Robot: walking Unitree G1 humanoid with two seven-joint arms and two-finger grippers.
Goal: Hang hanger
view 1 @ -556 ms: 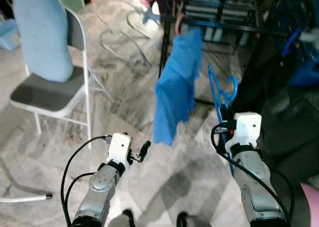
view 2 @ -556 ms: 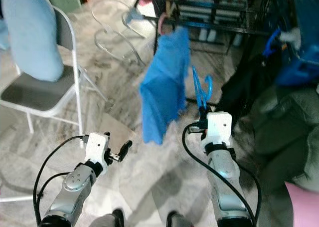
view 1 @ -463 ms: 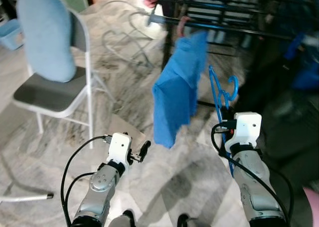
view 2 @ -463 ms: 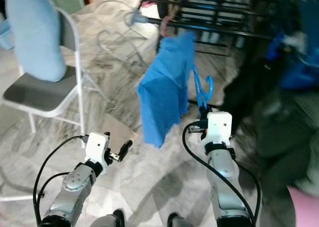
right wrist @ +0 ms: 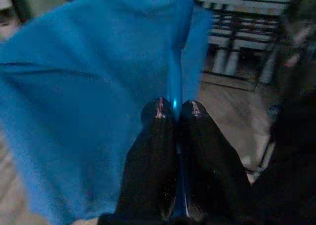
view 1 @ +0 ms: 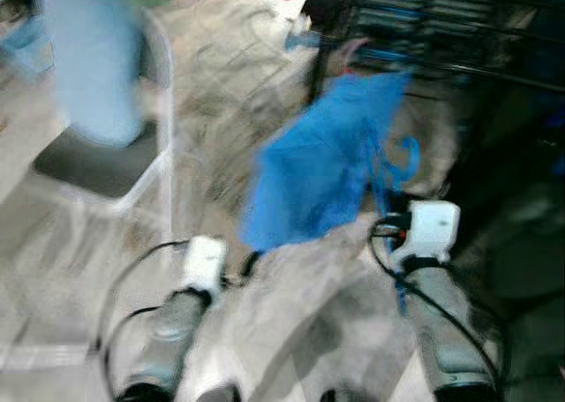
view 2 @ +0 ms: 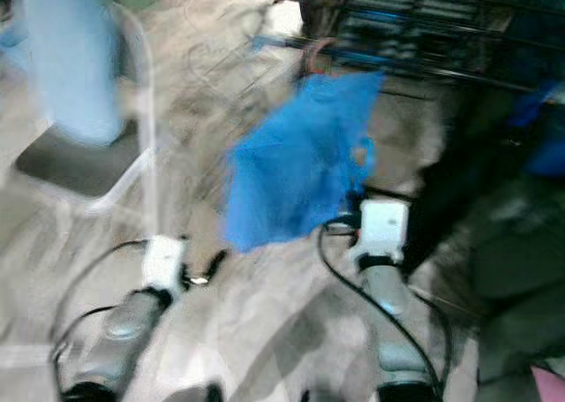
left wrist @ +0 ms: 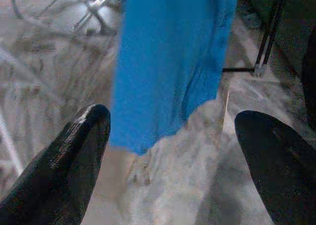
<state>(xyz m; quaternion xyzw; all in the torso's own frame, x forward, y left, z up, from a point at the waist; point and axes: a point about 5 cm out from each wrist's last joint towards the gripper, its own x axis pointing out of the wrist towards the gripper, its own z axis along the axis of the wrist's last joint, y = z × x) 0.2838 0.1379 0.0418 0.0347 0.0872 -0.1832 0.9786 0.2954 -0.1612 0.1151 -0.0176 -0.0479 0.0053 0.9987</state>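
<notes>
A thin blue hanger (right wrist: 175, 62) sticks up from my right gripper (right wrist: 174, 109), which is shut on its lower part. Its hook (view 1: 408, 153) shows beside a blue garment (view 1: 322, 172) that hangs from a rail of the dark clothes rack (view 1: 424, 40). The right gripper (view 1: 391, 215) is close to the garment's right edge, below the rail. My left gripper (left wrist: 173, 136) is open and holds nothing, low over the floor, facing the garment's hem (left wrist: 163, 81). The head views are blurred.
A white folding chair (view 1: 101, 155) with a light blue cushion (view 1: 93, 57) stands at the left. Dark bags or clothes (view 1: 521, 234) lie at the right of the rack. Pale marbled floor (view 1: 291, 331) lies between my arms.
The head views have blurred and shifted, so the camera is moving. The blue garment now looks wider and nearer my right gripper. Both arms have moved sideways.
</notes>
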